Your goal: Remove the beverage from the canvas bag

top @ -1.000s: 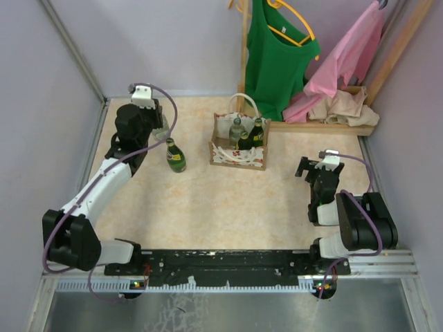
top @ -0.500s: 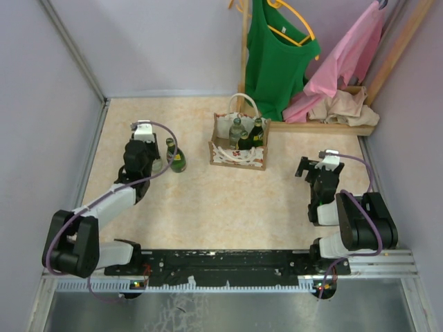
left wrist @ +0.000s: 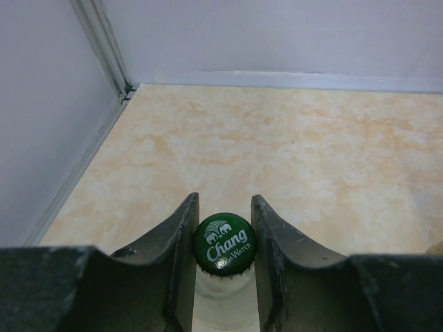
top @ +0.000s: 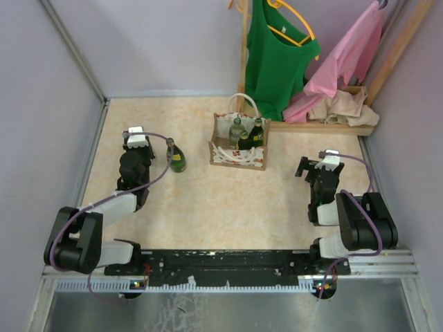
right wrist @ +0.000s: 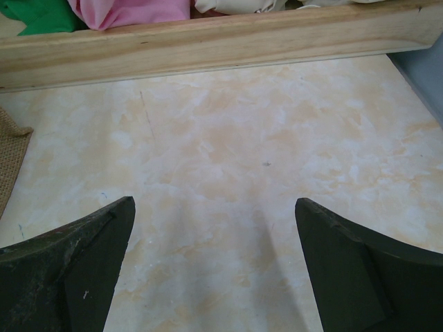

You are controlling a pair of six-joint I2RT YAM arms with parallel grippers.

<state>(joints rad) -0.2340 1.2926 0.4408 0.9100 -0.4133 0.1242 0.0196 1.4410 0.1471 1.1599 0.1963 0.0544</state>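
The canvas bag [top: 238, 147] stands at the back middle of the table, with a clear bottle [top: 237, 128] and two dark green bottles [top: 257, 131] upright inside. Another green bottle [top: 176, 158] stands on the table left of the bag. My left gripper [top: 136, 146] is low, left of that bottle. In the left wrist view it [left wrist: 223, 207] is shut on the neck of a clear bottle with a green Chang cap [left wrist: 223, 243]. My right gripper [top: 315, 169] is open and empty above bare table in the right wrist view [right wrist: 214, 228].
A wooden rack base [right wrist: 208, 41] runs along the back right under a green shirt [top: 277, 55] and a pink garment [top: 346, 59]. A beige cloth heap [top: 342, 107] lies on it. Walls close in the left side [left wrist: 41, 138] and the back.
My left arm has drawn back toward the near left and come down low beside the standing green bottle. The right arm, the bag and its bottles have not moved.
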